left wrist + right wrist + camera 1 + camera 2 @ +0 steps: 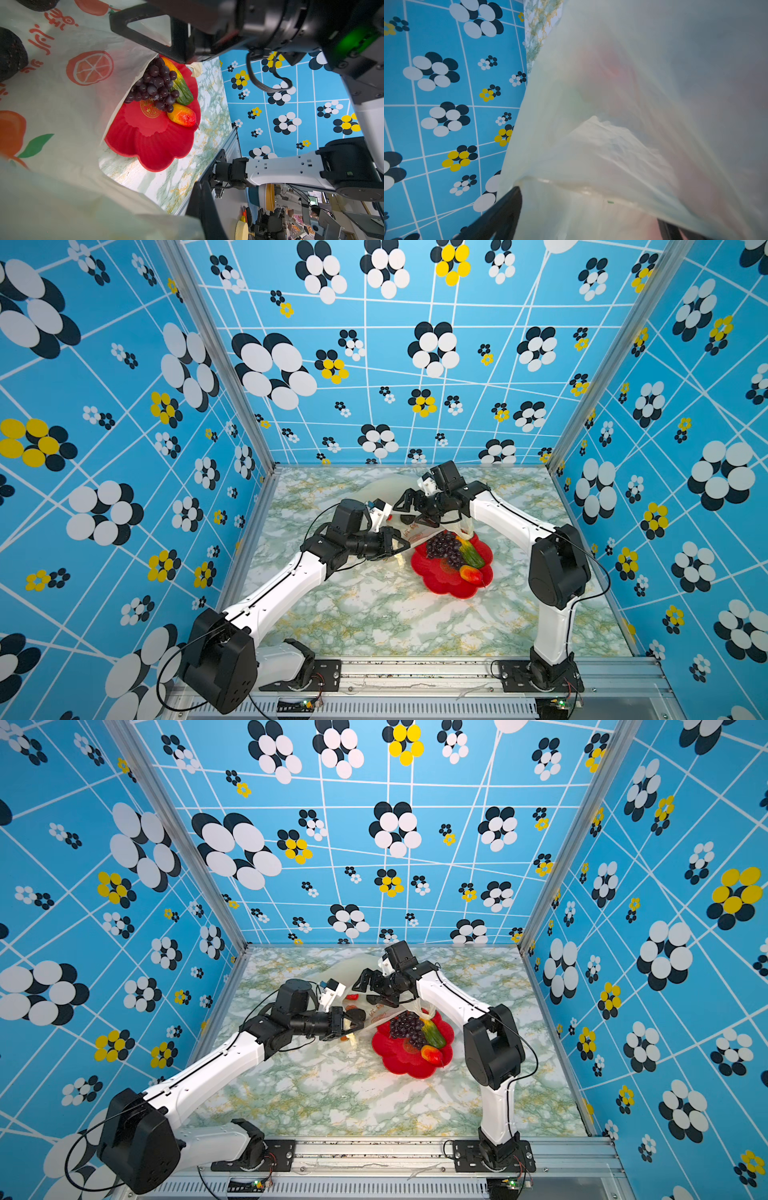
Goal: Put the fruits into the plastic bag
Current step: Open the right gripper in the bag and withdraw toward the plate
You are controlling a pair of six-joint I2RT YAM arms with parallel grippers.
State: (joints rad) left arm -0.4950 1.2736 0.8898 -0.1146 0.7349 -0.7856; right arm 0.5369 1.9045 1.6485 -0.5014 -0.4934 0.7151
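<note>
The plastic bag (388, 485) (355, 965) lies at the back of the table, and its printed mouth side (62, 104) reaches the red plate. My left gripper (405, 546) (358, 1028) (193, 218) is shut on the bag's edge. My right gripper (409, 510) (366, 986) (585, 224) stands open over the bag's mouth, with film (612, 124) draped between its wide-apart fingers (500, 216). Dark purple grapes (446, 547) (405, 1029) (158, 87), a green-yellow fruit (473, 556) (182, 91) and a red-orange fruit (471, 574) (182, 117) lie on the plate. A black bumpy fruit (10, 54) shows in the bag.
The red flower-shaped plate (449, 589) (399, 1065) (149, 145) sits right of the table's centre, its near left part bare. A bag handle (466, 527) hangs over the plate's far rim. Patterned blue walls close in three sides, and both arms meet above the bag.
</note>
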